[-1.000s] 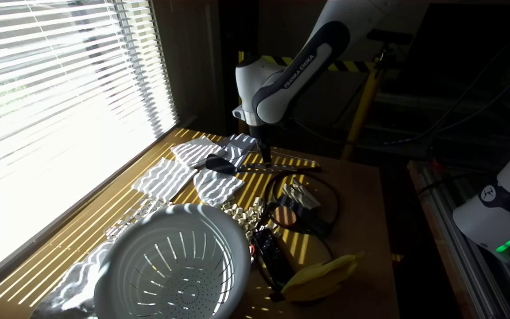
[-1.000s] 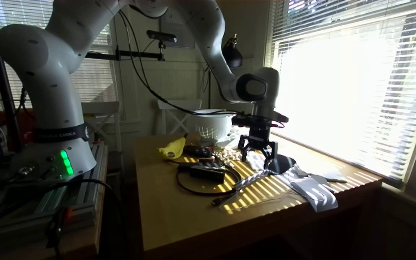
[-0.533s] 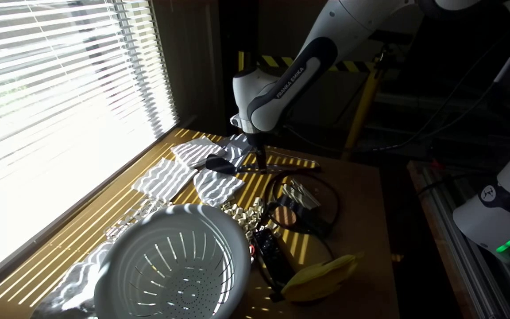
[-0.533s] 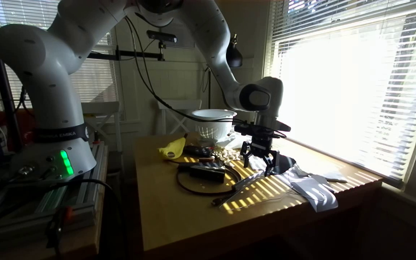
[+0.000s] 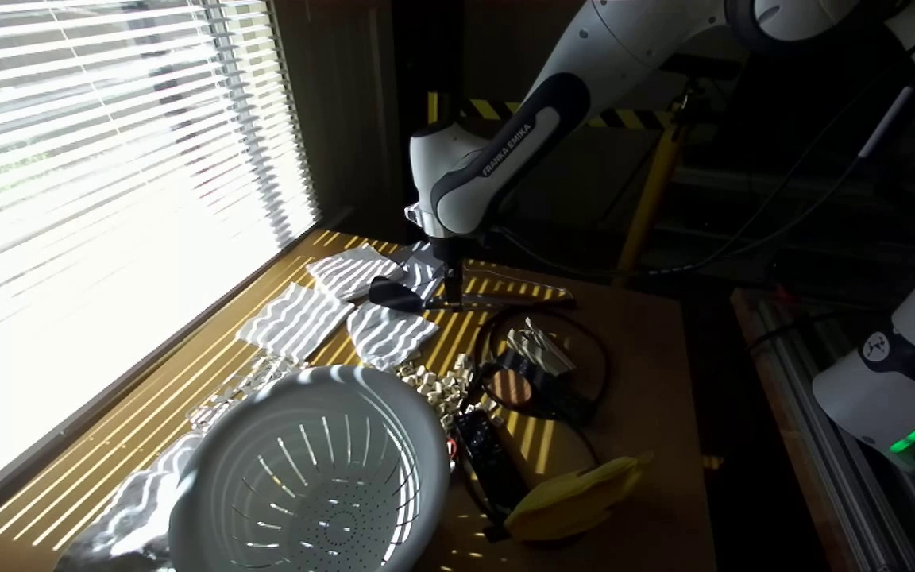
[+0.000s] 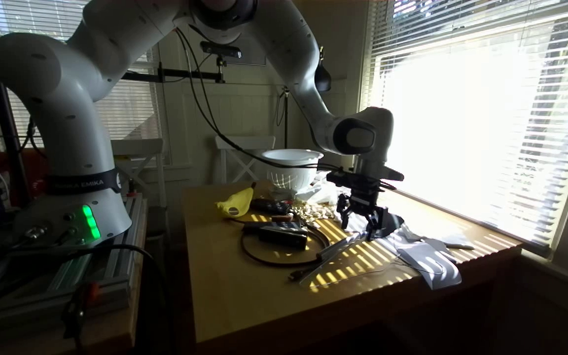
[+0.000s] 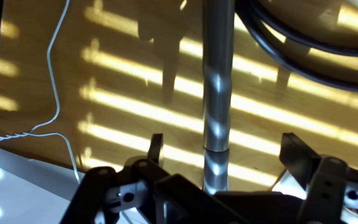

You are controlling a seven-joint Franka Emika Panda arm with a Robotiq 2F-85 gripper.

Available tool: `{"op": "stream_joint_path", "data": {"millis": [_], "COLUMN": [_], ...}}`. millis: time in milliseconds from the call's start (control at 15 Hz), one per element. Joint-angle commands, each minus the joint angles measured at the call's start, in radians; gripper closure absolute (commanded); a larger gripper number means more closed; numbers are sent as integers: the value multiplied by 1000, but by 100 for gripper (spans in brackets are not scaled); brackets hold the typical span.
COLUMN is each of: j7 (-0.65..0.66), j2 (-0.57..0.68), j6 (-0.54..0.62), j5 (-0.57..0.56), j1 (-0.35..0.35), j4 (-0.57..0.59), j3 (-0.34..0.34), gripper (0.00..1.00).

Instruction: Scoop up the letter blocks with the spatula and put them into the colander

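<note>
The gripper [image 7: 224, 149] stands over the spatula [image 5: 395, 295], fingers [image 7: 297, 157] spread either side of its handle [image 7: 218, 102]; blocks [image 5: 443, 387] lie apart from the spatula, the colander [image 5: 330, 469] farther from it.

- spatula handle [image 7: 218, 93]: smooth metal, super shiny
- colander [image 5: 207, 461]: smooth, plasticky, slight sheen
- table [image 6: 244, 301]: smooth wood, faint grain
- cable [image 7: 275, 56]: glossy, kinda rubbery

free: gaps between pincer [image 7: 225, 150] and spatula handle [image 7: 218, 99], both sides | obstacles: black cable [image 7: 280, 59], white wire [image 7: 53, 77]
</note>
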Motion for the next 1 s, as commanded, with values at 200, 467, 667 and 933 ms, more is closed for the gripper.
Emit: {"op": "stream_joint_path", "data": {"millis": [200,467,667,933], "j7": [48,53,61,84], "j2": [64,69,51,31], "j6": [-12,-11,-6,-12], "j5": [17,16,11,7], "j1": [-6,-9,-7,-2], "j4": [79,88,69,49], "j3": [8,8,1,-14], "gripper": [15,55,78,98]}}
